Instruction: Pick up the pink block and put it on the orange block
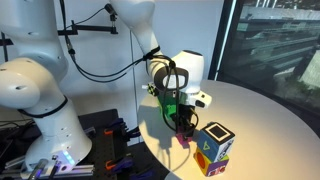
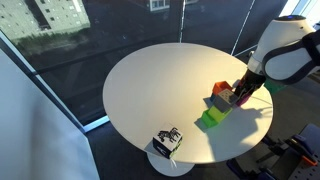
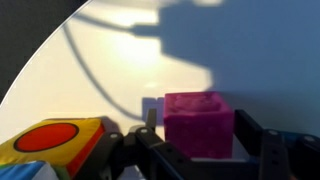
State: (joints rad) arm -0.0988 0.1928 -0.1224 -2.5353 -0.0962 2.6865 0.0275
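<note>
The black robot fingers (image 3: 268, 152) stand spread apart at the bottom of the wrist view, with the small magenta-pink plastic cube (image 3: 198, 122) sitting between them on the pale round tabletop (image 3: 120, 60). Whether they touch its sides cannot be told. A larger multicoloured patterned cube (image 3: 55, 145) lies just beside them, near the tabletop's edge in an exterior view (image 1: 213, 148).
</note>
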